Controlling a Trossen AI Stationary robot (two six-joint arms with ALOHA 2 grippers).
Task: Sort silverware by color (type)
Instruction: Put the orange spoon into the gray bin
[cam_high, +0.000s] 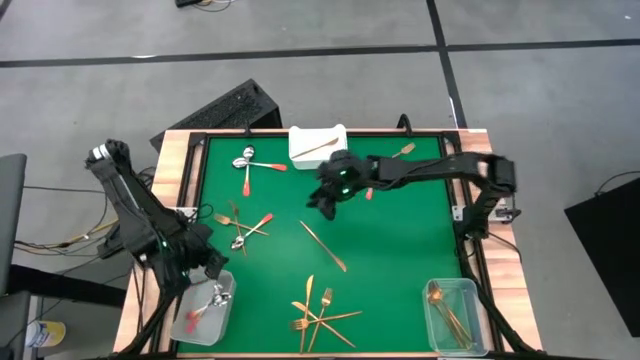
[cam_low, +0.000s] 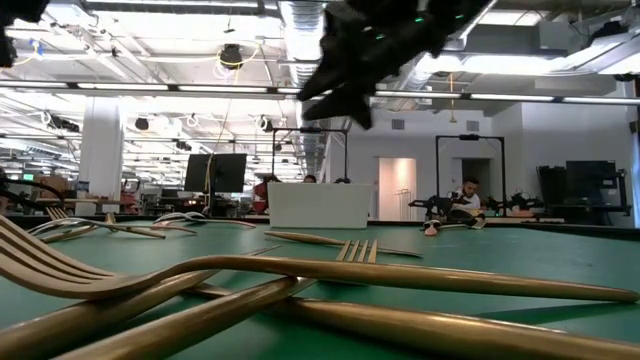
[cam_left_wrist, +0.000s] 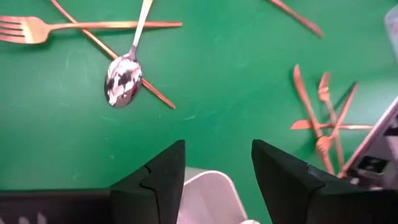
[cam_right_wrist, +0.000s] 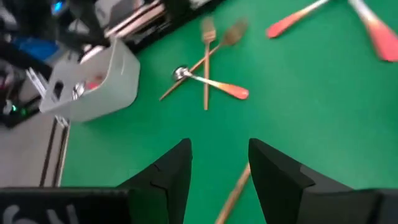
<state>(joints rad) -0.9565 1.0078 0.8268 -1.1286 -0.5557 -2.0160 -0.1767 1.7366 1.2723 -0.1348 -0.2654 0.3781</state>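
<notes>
The left pincer (cam_high: 213, 268) hangs at the lower left of the high view, just above the clear bin (cam_high: 204, 309) at that corner of the green worktop (cam_high: 400, 250). Its fingers (cam_left_wrist: 283, 180) stand spread in the left wrist view, with nothing between them and the bin's pale rim showing below the gap. Red-handled spoons (cam_high: 205, 303) lie inside that bin.

The right pincer (cam_high: 325, 203) reaches in from the right edge and hovers over the middle of the worktop, upper centre in the high view. Its fingers (cam_right_wrist: 277, 174) are spread too and hold nothing; a gold knife (cam_high: 323, 246) lies on the felt just below it.

The rest of the silverware is scattered. Two red-handled spoons (cam_high: 248, 165) lie crossed near the upper left, beside the white tray (cam_high: 318, 142), which holds one gold piece. A small tangle of a red-handled spoon and gold forks (cam_high: 240, 228) sits at mid left. A heap of gold forks and knives (cam_high: 318, 310) lies at the bottom centre. The second clear bin (cam_high: 452, 312), lower right, holds gold pieces.
</notes>
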